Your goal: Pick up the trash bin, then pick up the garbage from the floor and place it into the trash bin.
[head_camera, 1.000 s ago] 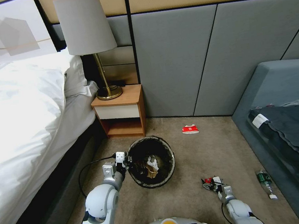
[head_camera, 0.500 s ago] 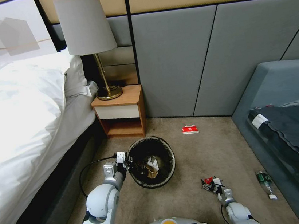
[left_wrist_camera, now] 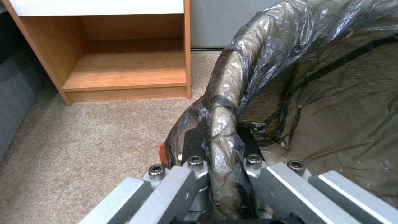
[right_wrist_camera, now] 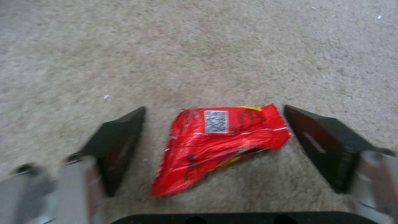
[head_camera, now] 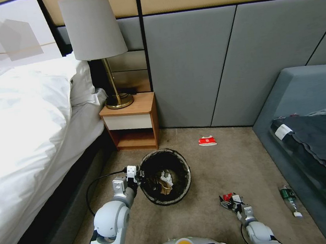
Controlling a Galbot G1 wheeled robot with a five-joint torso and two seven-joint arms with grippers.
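The trash bin [head_camera: 165, 176], lined with a dark bag, stands on the carpet with white tissue and brown paper inside. My left gripper [head_camera: 139, 176] is shut on its near-left rim. In the left wrist view the black fingers [left_wrist_camera: 195, 141] of the left gripper [left_wrist_camera: 219, 137] pinch the bag-covered rim [left_wrist_camera: 244, 62]. My right gripper [head_camera: 227, 200] is low over the floor at front right, open. A crumpled red wrapper [right_wrist_camera: 219, 143] lies flat on the carpet between the spread fingers of the right gripper [right_wrist_camera: 214, 109]. More garbage lies farther off: a red-and-white carton [head_camera: 207, 141] and a small bottle [head_camera: 289, 198].
A bed [head_camera: 22, 148] runs along the left. A wooden nightstand [head_camera: 133, 122] with a lamp [head_camera: 95, 35] stands behind the bin. A grey sofa [head_camera: 310, 118] closes the right side, a panelled wall the back. Open carpet [head_camera: 216, 163] lies between the bin and the sofa.
My right gripper has edged slightly back and left, staying low over the red wrapper. The left arm and the bin have not moved.
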